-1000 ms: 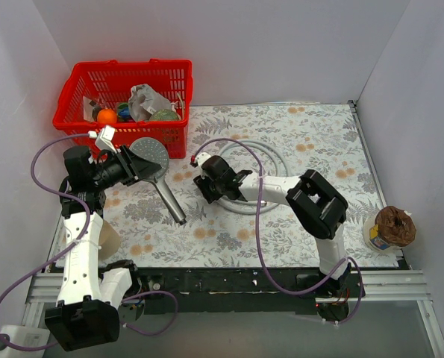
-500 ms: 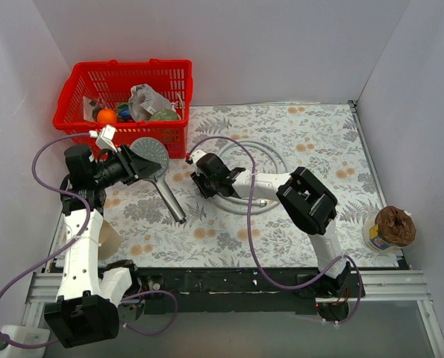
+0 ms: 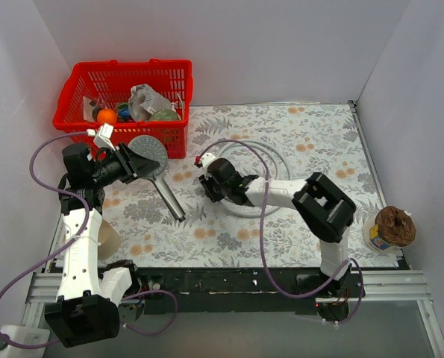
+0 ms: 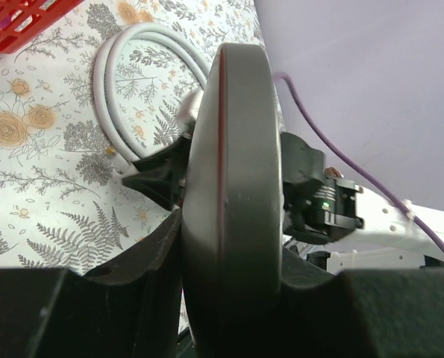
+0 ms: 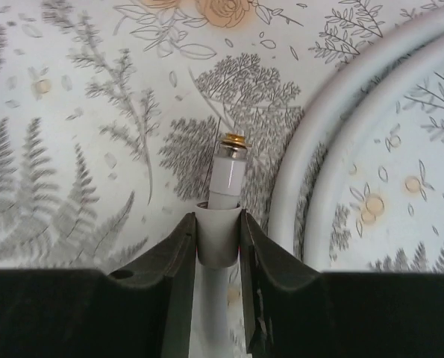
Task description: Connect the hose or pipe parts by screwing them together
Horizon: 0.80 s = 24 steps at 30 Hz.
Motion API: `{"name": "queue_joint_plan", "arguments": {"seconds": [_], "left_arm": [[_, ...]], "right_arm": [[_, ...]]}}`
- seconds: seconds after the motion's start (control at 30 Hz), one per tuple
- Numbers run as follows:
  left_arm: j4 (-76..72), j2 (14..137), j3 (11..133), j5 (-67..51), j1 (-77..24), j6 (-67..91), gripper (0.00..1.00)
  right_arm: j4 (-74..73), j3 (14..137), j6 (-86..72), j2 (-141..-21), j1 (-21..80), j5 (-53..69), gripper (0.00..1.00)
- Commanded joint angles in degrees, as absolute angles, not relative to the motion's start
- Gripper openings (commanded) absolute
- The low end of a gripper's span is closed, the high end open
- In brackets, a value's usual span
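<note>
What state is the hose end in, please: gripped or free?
Gripped: the right gripper pinches the hose end from both sides.

Right gripper: jaws narrowed over the last second, now pinching the white, brass-tipped end fitting of the whitish-grey coiled flexible hose. Half a second ago the gripper had moved closer to the red plastic mesh basket; now it has backed away from it again. Right elbow swung away from the basket too. Thin purple cable re-draped into a wider arc.
</note>
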<state>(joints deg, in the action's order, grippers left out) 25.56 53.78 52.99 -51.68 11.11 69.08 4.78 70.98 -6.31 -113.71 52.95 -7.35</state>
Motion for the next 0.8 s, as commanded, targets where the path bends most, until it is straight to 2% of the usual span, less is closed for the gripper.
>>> {"name": "queue_joint_plan", "arguments": {"seconds": [0.0,0.2,0.37,0.53,0.63,0.77], "left_arm": [[23.64,53.43,57.56,-53.61,11.51,70.13,0.0],[20.66,53.44,57.58,-53.26,11.51,73.55,0.0],[5.3,53.0,49.33,-53.53,11.51,82.42,0.0],[-14.21,53.61,34.74,-54.93,11.51,92.8,0.0],[-20.36,55.11,30.25,-55.2,11.16,96.76,0.0],[-21.44,54.58,27.52,-53.01,9.33,95.72,0.0]], "right_arm": [[18.0,62.7,-7.56,-96.62,53.09,-6.07,0.01],[23.9,52.22,-9.93,-78.77,55.45,-3.17,0.01],[24.97,41.15,-11.86,-69.54,60.81,-5.18,0.01],[25.14,32.27,-17.05,-64.6,66.0,-8.61,0.01],[23.2,30.59,-17.93,-64.25,67.76,-10.1,0.01],[22.41,31.11,-18.28,-65.47,68.47,-10.28,0.01]]}}
